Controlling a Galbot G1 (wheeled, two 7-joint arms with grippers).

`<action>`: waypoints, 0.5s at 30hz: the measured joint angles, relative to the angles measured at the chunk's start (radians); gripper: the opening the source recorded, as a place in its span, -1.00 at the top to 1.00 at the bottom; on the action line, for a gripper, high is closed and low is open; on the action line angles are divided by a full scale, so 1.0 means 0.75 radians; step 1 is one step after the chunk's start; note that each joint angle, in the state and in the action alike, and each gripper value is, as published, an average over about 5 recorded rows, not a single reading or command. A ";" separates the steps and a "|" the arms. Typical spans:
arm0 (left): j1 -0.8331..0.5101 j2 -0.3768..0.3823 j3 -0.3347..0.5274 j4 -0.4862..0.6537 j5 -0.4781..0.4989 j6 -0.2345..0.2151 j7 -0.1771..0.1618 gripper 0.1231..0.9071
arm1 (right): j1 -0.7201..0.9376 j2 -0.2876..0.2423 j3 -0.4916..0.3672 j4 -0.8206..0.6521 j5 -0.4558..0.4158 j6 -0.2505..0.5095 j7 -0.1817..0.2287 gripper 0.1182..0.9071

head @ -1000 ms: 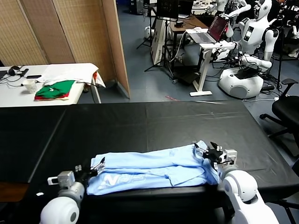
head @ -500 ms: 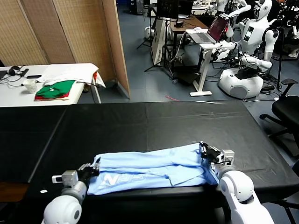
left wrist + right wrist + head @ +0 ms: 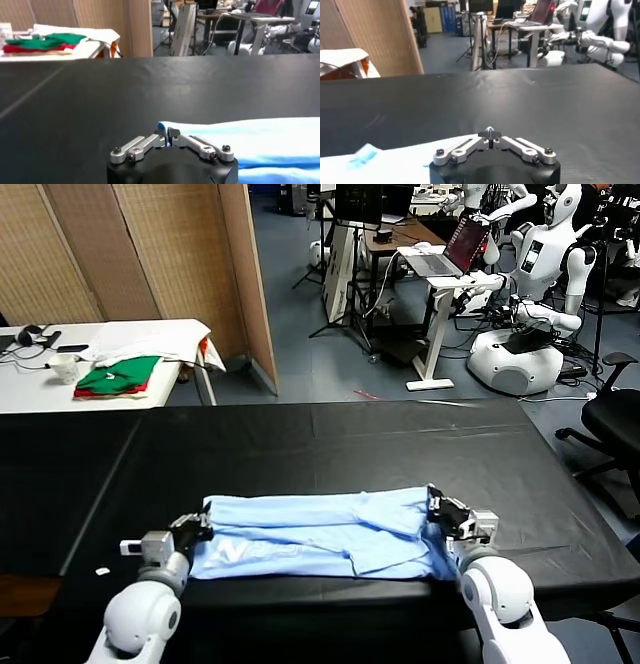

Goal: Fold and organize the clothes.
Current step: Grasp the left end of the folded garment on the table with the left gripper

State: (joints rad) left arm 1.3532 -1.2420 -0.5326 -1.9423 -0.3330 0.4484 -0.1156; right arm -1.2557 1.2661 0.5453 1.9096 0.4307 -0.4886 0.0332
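The clothes are one pale sky-blue T-shirt (image 3: 320, 534), lying as a long flat band near the front edge of the black table (image 3: 330, 434), white lettering towards its left end. My left gripper (image 3: 198, 527) is shut on the shirt's far left corner; in the left wrist view the blue edge (image 3: 260, 140) is pinched between the left gripper's (image 3: 166, 134) tips. At the far right corner, my right gripper (image 3: 440, 509) is shut with a pale sliver of fabric in the tips (image 3: 490, 133). The shirt (image 3: 385, 162) spreads beside the right gripper.
A white side table (image 3: 40, 389) at the back left carries green-and-red folded garments (image 3: 118, 376), a white cloth heap (image 3: 150, 342) and a cup (image 3: 65, 367). A wooden screen (image 3: 150, 254) stands behind. Other robots (image 3: 530, 294) and an office chair (image 3: 615, 419) are off to the right.
Both grippers went from open to shut on the shirt's far corners. The shirt's far edge has been drawn straight and taut between them, and the band looks flatter.
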 joint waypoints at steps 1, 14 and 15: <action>0.007 -0.002 -0.004 -0.005 0.007 -0.004 0.000 0.76 | -0.012 -0.006 0.010 0.019 0.010 -0.003 -0.004 0.30; 0.156 -0.068 -0.095 -0.107 0.022 -0.041 0.006 -0.96 | -0.199 -0.034 0.090 0.233 0.043 -0.001 -0.028 -0.99; 0.164 -0.077 -0.101 -0.108 0.015 -0.044 0.009 -0.98 | -0.203 -0.033 0.090 0.237 0.043 -0.001 -0.029 -1.00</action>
State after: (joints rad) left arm 1.4761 -1.2998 -0.6084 -2.0235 -0.3218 0.4156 -0.1085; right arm -1.4082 1.2414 0.6131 2.0874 0.4630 -0.4891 0.0117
